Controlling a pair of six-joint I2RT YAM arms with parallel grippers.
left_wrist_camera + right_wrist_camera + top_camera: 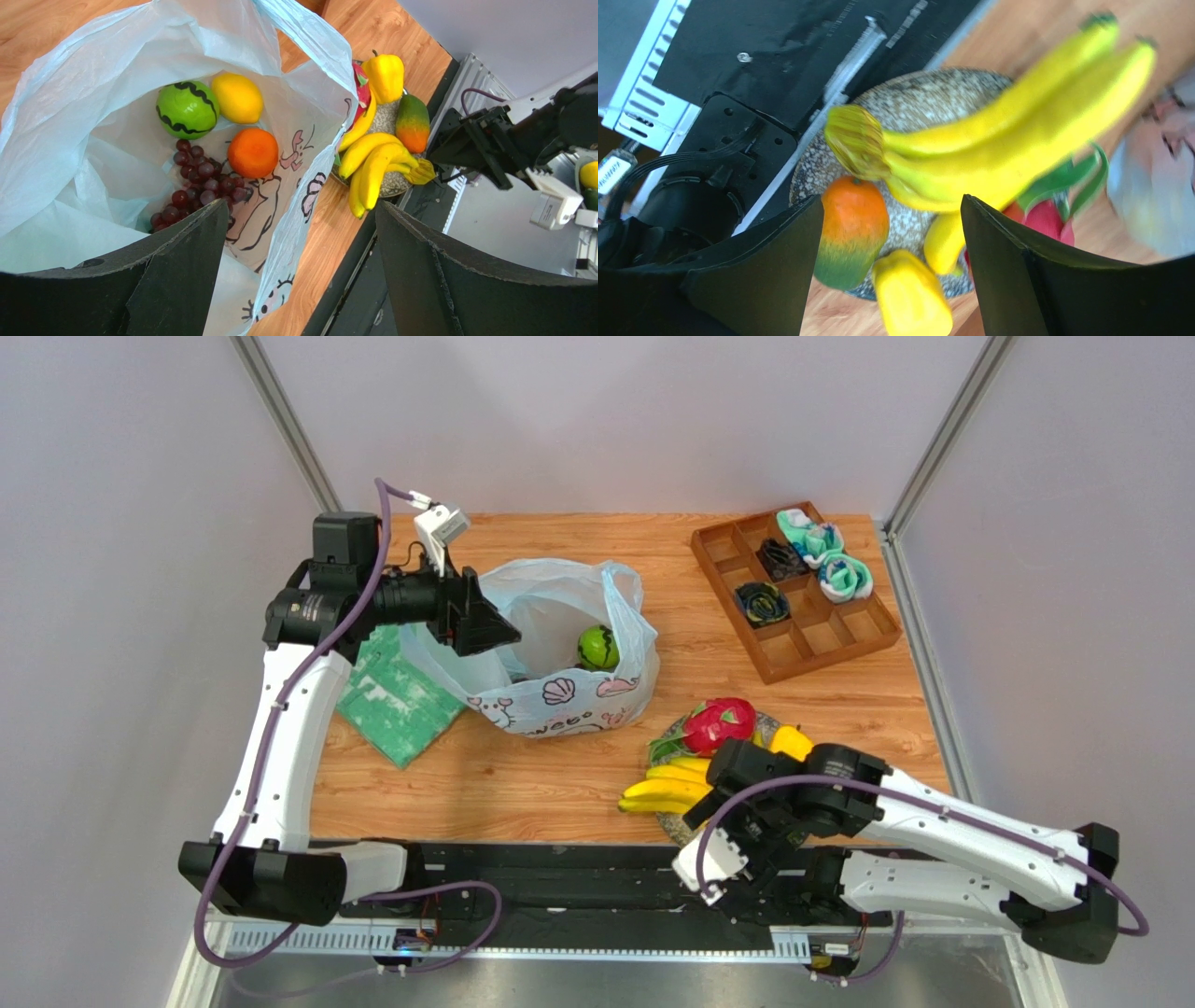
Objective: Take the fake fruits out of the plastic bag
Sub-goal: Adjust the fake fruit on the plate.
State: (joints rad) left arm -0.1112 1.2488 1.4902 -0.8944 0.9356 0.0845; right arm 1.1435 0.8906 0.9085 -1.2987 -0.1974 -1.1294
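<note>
Wooden desk [477, 784] is seen with the plastic bag [554, 602] laid open left of centre, just beside a green cloth [400, 703]; a green striped fruit [187, 109], lemon [237, 98], orange [253, 152] and grapes [200, 185] are contained in it. Bananas [1018, 126], mango [850, 231], dragon fruit [718, 724] and a yellow piece [910, 294] are piled on a speckled plate [913, 98] at the near edge, right of the bag. Left jaws are spread wide over the bag mouth, nothing gripped; right jaws are spread wide above the plate, nothing gripped either.
</note>
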